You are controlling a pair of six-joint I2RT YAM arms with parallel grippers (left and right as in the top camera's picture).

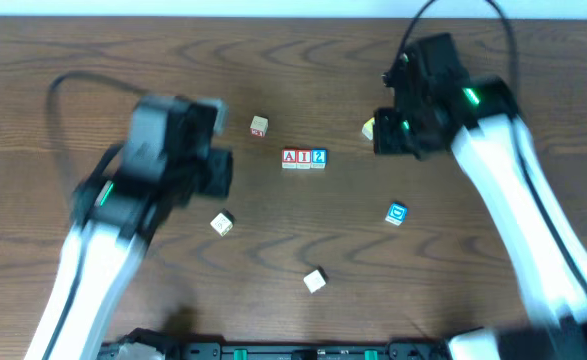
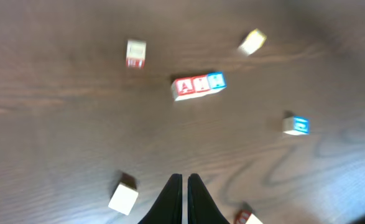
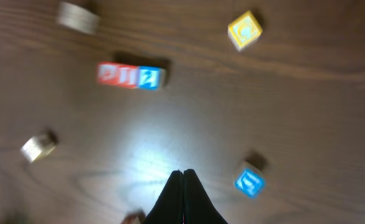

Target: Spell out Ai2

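Three letter blocks stand touching in a row [image 1: 303, 158] at the table's middle: red A, red I, blue 2. The row also shows in the left wrist view [image 2: 198, 85] and in the right wrist view [image 3: 130, 76]. My left gripper [image 2: 184, 180] is shut and empty, raised above the table left of the row. My right gripper [image 3: 183, 174] is shut and empty, raised right of the row. Both arms are blurred in the overhead view.
Loose blocks lie around: a red-marked one [image 1: 259, 125] behind the row, a yellow one [image 1: 369, 128] by the right arm, a blue one [image 1: 396, 213] at right, and pale ones [image 1: 222, 223] [image 1: 315, 280] in front.
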